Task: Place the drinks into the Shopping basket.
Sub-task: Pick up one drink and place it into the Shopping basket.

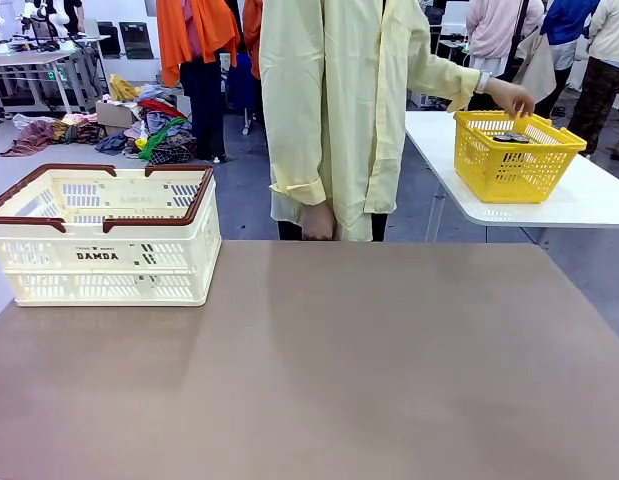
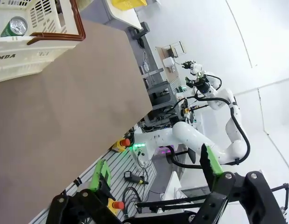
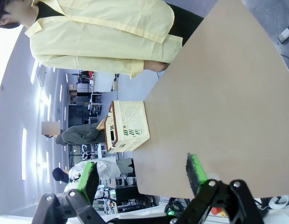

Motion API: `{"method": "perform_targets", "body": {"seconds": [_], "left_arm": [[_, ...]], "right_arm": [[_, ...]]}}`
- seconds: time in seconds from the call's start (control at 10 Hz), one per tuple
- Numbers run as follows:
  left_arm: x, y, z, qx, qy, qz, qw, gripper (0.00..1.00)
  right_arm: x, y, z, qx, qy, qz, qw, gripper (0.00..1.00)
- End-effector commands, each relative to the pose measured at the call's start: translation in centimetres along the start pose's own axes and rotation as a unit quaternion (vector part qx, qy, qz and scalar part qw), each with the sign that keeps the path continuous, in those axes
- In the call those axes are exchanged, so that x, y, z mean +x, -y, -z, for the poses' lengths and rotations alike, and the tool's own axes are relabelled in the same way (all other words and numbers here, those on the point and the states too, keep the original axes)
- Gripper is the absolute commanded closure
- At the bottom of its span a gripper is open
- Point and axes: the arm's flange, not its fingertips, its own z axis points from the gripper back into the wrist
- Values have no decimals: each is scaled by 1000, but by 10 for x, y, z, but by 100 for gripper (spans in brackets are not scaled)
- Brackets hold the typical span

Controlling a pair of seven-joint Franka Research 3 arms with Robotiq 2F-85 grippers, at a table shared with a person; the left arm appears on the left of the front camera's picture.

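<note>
The basket (image 1: 109, 255) stands on the robot's left part of the counter (image 1: 339, 370), near the far edge. The left wrist view shows one green can (image 2: 17, 25) with a silver top standing upright inside it, close to a wall of the basket (image 2: 23, 56). That makes at least one drink placed. From the front, the slatted wall hides the inside, so I cannot tell whether more cans are in there.

No drink lies on the bare counter, so nothing is ready to pick up. The person (image 1: 334, 100) stands at the far side with one hand (image 1: 511, 98) on the rim of a yellow basket (image 1: 514, 165) on a white table (image 1: 589, 200) off to the robot's right. Something dark lies in it; whether it is more drinks is too small to tell. I judge the task partly done, with the next can probably coming from the person.

The left end effector (image 2: 156, 170) is spread wide and holds nothing, above the counter's near edge. The right end effector (image 3: 142, 177) is also spread wide and holds nothing, looking across the counter at the basket (image 3: 132, 119).
</note>
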Motion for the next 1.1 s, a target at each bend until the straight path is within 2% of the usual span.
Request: {"method": "perform_targets", "body": {"seconds": [0.0,1.0], "left_arm": [[-1,0,1,-10,2,12,1000,0],[-1,0,1,-10,2,12,1000,0]], "right_arm": [[1,-2,-1,9,1,-8,1000,0],[1,-2,-1,9,1,-8,1000,0]]}}
